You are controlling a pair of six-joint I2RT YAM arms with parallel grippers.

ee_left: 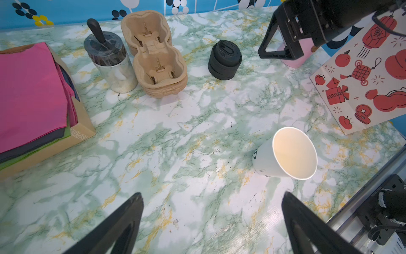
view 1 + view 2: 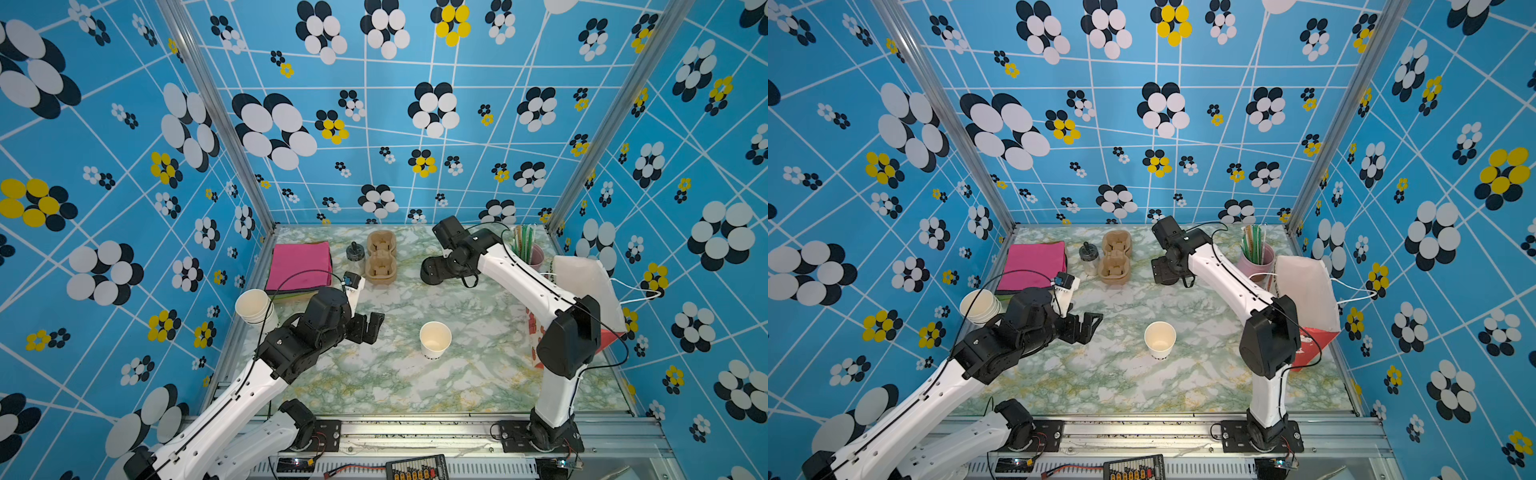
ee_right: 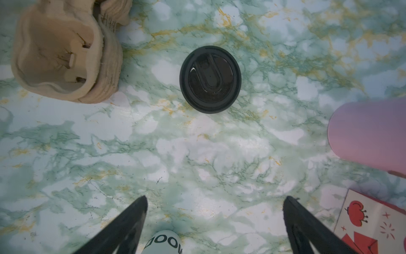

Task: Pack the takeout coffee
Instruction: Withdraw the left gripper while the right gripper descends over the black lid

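The takeout coffee (image 2: pixel 435 340) (image 2: pixel 1159 340) is a white paper cup with dark lettering, standing upright and open-topped mid-table; the wrist views show it too (image 1: pixel 285 154) (image 3: pixel 164 243). My left gripper (image 2: pixel 371 328) (image 2: pixel 1090 326) (image 1: pixel 212 195) hovers to its left, open and empty. A squat stack of black lids (image 1: pixel 224 60) (image 3: pixel 210 79) sits at the back. My right gripper (image 2: pixel 1163 270) (image 3: pixel 215 198) hangs over the table just beside that stack, open, with nothing between its fingers.
Stacked cardboard cup carriers (image 2: pixel 380 257) and a lidded jar (image 2: pixel 355 253) stand at the back. Pink napkins in a box (image 2: pixel 299 266) and a stack of lidless cups (image 2: pixel 253 305) are on the left. A pink straw cup (image 2: pixel 534 255) and a red-printed paper bag (image 2: pixel 582 282) are on the right.
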